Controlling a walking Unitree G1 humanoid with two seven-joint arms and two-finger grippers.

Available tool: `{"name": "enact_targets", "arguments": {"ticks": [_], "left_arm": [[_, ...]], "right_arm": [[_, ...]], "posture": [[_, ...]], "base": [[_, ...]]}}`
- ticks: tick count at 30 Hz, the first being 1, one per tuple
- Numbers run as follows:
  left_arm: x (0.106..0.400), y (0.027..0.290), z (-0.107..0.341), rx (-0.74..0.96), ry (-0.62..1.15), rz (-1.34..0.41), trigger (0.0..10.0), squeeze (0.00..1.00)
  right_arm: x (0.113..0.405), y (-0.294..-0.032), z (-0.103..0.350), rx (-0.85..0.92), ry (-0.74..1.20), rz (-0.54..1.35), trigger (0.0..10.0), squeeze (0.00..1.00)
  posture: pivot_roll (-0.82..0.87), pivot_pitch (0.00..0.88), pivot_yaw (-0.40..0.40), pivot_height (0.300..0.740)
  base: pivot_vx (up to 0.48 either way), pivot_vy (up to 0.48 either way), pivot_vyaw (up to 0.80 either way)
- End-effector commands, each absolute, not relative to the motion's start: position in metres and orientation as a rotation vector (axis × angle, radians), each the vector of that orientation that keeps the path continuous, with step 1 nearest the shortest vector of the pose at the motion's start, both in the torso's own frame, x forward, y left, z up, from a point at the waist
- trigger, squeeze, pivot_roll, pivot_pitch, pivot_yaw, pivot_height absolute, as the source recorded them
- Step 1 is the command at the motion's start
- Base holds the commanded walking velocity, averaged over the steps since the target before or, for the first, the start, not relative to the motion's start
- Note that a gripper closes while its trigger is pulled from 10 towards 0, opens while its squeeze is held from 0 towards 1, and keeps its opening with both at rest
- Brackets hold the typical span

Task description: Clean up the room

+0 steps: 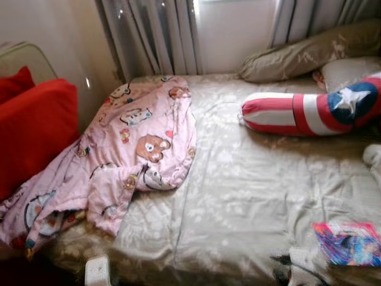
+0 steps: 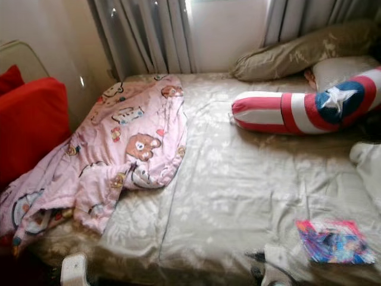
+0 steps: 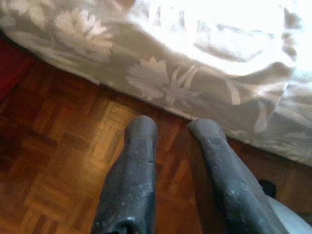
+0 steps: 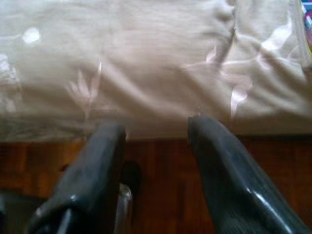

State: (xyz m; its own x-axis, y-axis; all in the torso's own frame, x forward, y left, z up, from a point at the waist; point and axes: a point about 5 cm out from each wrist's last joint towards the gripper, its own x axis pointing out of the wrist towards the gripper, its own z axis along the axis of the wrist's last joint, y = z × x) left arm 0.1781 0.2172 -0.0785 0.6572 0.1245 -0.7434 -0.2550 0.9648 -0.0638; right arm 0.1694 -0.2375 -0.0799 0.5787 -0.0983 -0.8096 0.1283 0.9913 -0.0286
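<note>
1. Bed [image 1: 250, 196], seen from its foot: a pink blanket [image 1: 128, 155] is lying crumpled at about 9 o'clock, one end spilling over the edge.
2. A striped bolster [image 1: 309, 112] is resting at 2 o'clock; a colourful booklet [image 1: 351, 243], possibly a magazine, is lying at 5 o'clock.
3. Left gripper [image 3: 170, 129] is hanging over parquet floor [image 3: 53, 161], fingers parted, holding nothing.
4. Right gripper [image 4: 156, 129] is facing the bedside, parted and empty.
5. Tidying is appearing barely begun: blanket unfolded, booklet uncollected.

Pink cartoon-print blanket [image 1: 119, 161] cut off at left edge; colourful glossy booklet [image 1: 350, 243] clipped at right edge, cover blurred, unreadable; red-white-blue star-marked bolster cushion [image 1: 309, 111] runs past right edge.
</note>
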Motion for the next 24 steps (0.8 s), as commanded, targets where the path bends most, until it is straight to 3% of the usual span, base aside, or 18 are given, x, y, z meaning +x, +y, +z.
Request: {"name": "enact_targets", "arguments": {"ticks": [1, 24], "left_arm": [[0.1775, 0.2262, -0.0771, -0.140, 0.833, 0.224, 10.0, 0.00], [0.1783, 0.2247, -0.0770, -0.145, 0.830, 0.227, 10.0, 0.00]], "right_arm": [[0.1784, -0.2298, -0.0776, 0.052, 0.919, -0.119, 10.0, 0.00], [0.1764, -0.2306, -0.0784, 0.049, 0.928, -0.115, 10.0, 0.00]], "posture": [[0.01, 0.000, 0.077, 0.740], [0.02, 0.000, 0.069, 0.740]], "base": [[0.000, 0.480, 0.00], [0.000, 0.480, 0.00]]}}
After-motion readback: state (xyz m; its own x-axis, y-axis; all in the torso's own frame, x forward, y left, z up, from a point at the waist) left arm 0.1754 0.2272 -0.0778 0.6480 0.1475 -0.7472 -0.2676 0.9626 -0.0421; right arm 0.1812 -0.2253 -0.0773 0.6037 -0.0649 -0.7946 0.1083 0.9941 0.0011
